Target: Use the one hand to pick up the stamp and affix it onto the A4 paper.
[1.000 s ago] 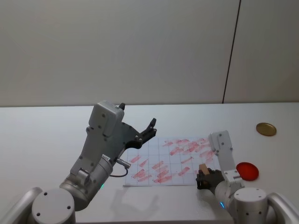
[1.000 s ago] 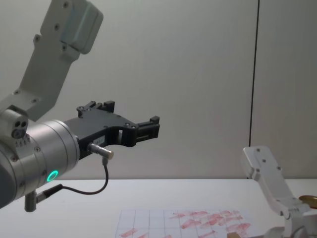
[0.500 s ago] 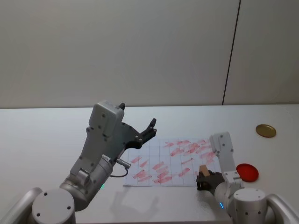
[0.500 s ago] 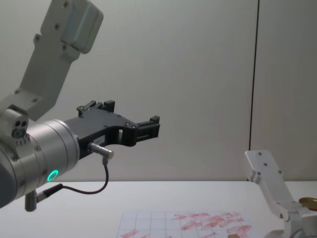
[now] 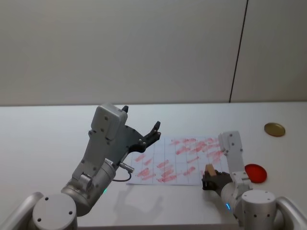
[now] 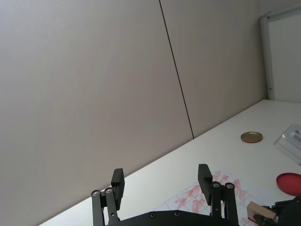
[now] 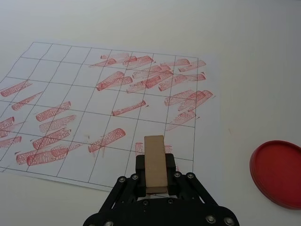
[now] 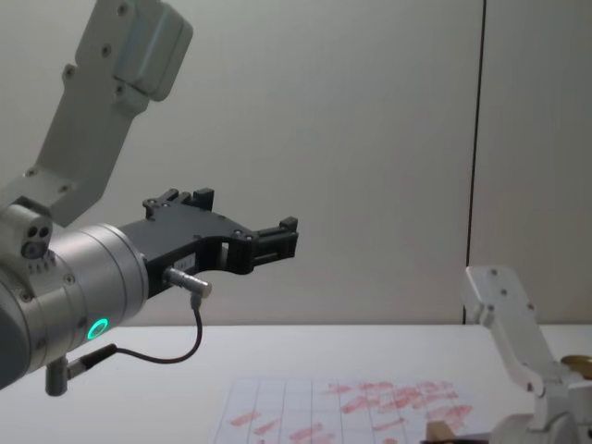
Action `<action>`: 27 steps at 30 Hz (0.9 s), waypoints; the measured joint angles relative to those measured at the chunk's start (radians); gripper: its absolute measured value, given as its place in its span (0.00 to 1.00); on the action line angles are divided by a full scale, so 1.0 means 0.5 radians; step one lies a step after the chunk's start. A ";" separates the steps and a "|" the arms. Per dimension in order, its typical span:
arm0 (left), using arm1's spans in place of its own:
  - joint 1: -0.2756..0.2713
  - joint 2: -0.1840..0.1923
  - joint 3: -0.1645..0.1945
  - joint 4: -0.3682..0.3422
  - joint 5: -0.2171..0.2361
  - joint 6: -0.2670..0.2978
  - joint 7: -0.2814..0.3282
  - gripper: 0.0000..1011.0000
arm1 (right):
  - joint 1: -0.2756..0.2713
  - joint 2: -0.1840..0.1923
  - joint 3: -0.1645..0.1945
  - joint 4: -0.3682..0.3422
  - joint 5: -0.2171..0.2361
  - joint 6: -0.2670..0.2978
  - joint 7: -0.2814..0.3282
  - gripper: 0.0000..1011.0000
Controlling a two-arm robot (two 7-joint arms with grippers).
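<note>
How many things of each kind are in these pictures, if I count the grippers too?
stamp: 1
paper: 1
discs: 2, red disc and gold disc
grippers: 2, left gripper raised and open, right gripper shut on the stamp
clear plastic box: 1
total: 7

The stamp [image 7: 154, 162] is light tan bare wood. The right gripper [image 7: 155, 178] is black, its arm white. The A4 paper [image 7: 70, 94] is white, ruled with a thin dark grid and scattered with red oblong prints. One disc [image 7: 277, 172] on the right is red, the far disc [image 5: 274, 129] gold. The counter [image 5: 43, 139] is white. The left gripper [image 6: 161, 175] is black, with a silver wrist and a green ring light [image 8: 96, 326].
</note>
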 joint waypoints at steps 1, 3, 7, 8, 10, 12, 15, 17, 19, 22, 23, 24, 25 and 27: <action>0.000 0.000 0.000 0.000 0.000 0.000 0.000 0.98 | -0.004 0.000 0.000 -0.012 0.000 0.000 -0.001 0.22; 0.000 0.000 0.000 0.000 0.000 0.000 0.000 0.98 | -0.013 0.002 0.000 -0.061 0.007 0.003 -0.001 0.22; 0.000 0.000 0.000 0.000 0.000 0.000 0.000 0.98 | -0.022 0.003 0.000 -0.166 0.011 0.002 0.000 0.22; 0.000 0.000 0.000 0.000 0.000 0.000 0.000 0.98 | -0.027 0.004 0.000 -0.221 0.013 0.002 0.000 0.22; 0.000 0.000 0.000 0.000 0.000 0.000 0.000 0.98 | -0.031 0.005 0.001 -0.268 0.016 0.002 0.000 0.22; 0.000 0.000 0.000 0.000 0.000 0.000 0.000 0.98 | -0.037 0.006 0.002 -0.351 0.019 0.003 -0.002 0.22; 0.000 0.000 0.000 0.000 0.000 0.000 0.000 0.98 | -0.044 0.007 0.004 -0.427 0.022 0.010 -0.008 0.22; 0.000 0.000 0.000 0.000 0.000 0.000 0.000 0.98 | -0.054 0.011 0.009 -0.522 0.026 0.020 -0.020 0.22; 0.000 0.000 0.000 0.000 0.000 0.000 0.000 0.98 | -0.057 0.012 0.010 -0.542 0.027 0.024 -0.025 0.22; 0.000 0.000 0.000 0.000 0.000 0.000 0.000 0.98 | -0.071 0.020 0.019 -0.617 0.029 0.035 -0.042 0.22; 0.000 0.000 0.000 0.000 0.000 0.000 0.000 0.98 | -0.078 0.025 0.024 -0.648 0.029 0.040 -0.052 0.22; 0.000 0.000 0.000 0.000 0.000 0.000 0.000 0.98 | -0.084 0.029 0.027 -0.667 0.029 0.043 -0.057 0.22; 0.000 0.000 0.000 0.000 0.000 0.000 0.000 0.98 | -0.088 0.032 0.030 -0.679 0.029 0.046 -0.062 0.22; 0.000 0.000 0.000 0.000 0.000 0.000 0.000 0.98 | -0.101 0.042 0.040 -0.714 0.028 0.054 -0.080 0.22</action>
